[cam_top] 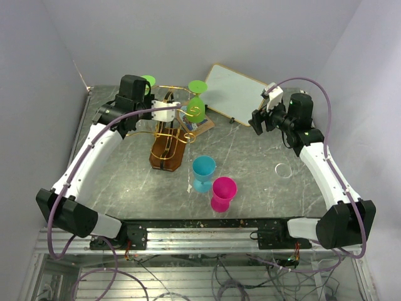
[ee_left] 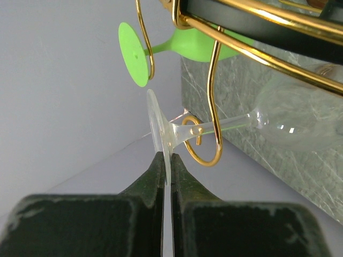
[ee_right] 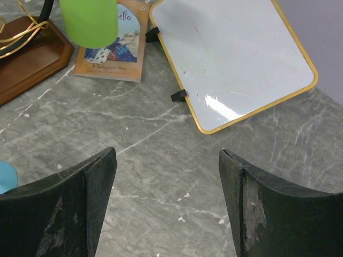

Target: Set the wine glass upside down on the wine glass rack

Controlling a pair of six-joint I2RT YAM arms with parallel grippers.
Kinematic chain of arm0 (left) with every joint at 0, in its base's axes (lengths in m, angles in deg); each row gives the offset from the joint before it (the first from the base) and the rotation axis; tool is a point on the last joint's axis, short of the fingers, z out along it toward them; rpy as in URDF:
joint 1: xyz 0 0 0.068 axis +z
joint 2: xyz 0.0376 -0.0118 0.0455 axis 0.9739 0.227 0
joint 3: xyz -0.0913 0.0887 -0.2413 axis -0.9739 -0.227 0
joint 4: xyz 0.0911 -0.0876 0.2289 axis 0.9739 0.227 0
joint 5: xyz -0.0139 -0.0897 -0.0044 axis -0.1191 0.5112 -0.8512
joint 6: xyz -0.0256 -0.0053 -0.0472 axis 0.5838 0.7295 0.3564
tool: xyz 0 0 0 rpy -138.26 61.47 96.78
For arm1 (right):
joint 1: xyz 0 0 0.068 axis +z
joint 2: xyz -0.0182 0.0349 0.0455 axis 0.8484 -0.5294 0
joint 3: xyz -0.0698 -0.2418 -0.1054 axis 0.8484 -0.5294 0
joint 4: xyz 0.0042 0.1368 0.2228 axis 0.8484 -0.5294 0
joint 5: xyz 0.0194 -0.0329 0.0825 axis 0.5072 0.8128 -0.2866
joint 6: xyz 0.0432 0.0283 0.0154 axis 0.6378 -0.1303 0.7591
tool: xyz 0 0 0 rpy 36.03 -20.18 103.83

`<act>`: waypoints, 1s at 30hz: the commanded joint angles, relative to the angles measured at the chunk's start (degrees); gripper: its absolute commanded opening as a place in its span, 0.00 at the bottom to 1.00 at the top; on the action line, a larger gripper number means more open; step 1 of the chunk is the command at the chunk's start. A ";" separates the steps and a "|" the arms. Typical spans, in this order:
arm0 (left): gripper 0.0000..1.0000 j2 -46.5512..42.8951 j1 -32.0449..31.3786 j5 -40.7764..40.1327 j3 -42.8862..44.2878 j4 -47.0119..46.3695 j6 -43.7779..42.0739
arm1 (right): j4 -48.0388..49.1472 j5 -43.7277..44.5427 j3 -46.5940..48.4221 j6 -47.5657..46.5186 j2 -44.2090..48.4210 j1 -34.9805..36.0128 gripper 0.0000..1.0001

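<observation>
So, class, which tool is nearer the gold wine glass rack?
Left. The left tool is at the rack, pinching the foot of a clear wine glass; the right tool hangs beside the white board.

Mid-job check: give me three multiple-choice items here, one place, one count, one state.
1. Where does the stem of the clear wine glass sit?
A. In a curled hook of the gold wire rack with the wooden base.
B. Hanging free, touching nothing.
C. Lying flat under the rack.

2. How many coloured goblets stand on the grey marbled table?
A. One.
B. Two.
C. Four.

3. The jaws of the left gripper are:
A. Open wide.
B. Shut on the glass's foot.
C. Shut on nothing.

Answers: A, the stem threads the hook; B, a blue goblet and a pink goblet; B, they pinch the foot.
</observation>
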 commanded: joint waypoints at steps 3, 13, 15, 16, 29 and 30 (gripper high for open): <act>0.07 -2.61 -0.52 -3.15 1.36 0.53 1.43 | 0.66 -0.44 -0.68 -0.36 -0.62 -0.01 0.77; 0.07 -3.50 -0.51 -8.21 0.02 -0.42 3.62 | 0.59 -0.35 -0.59 -0.41 -0.30 -0.01 0.77; 0.07 -3.60 -0.47 -9.61 -0.31 -0.81 3.99 | 0.57 -0.35 -0.59 -0.38 -0.26 0.00 0.77; 0.07 -3.65 -0.52 -10.11 -0.64 -0.97 4.01 | 0.57 -0.35 -0.59 -0.32 -0.23 -0.02 0.77; 0.07 -2.62 -0.57 -13.58 -4.70 -8.23 6.05 | 0.66 -0.36 -0.68 -0.22 0.15 -0.19 0.77; 0.07 -2.48 -0.61 -13.68 -4.83 -8.39 6.17 | 0.66 -0.35 -0.68 -0.21 0.21 -0.19 0.77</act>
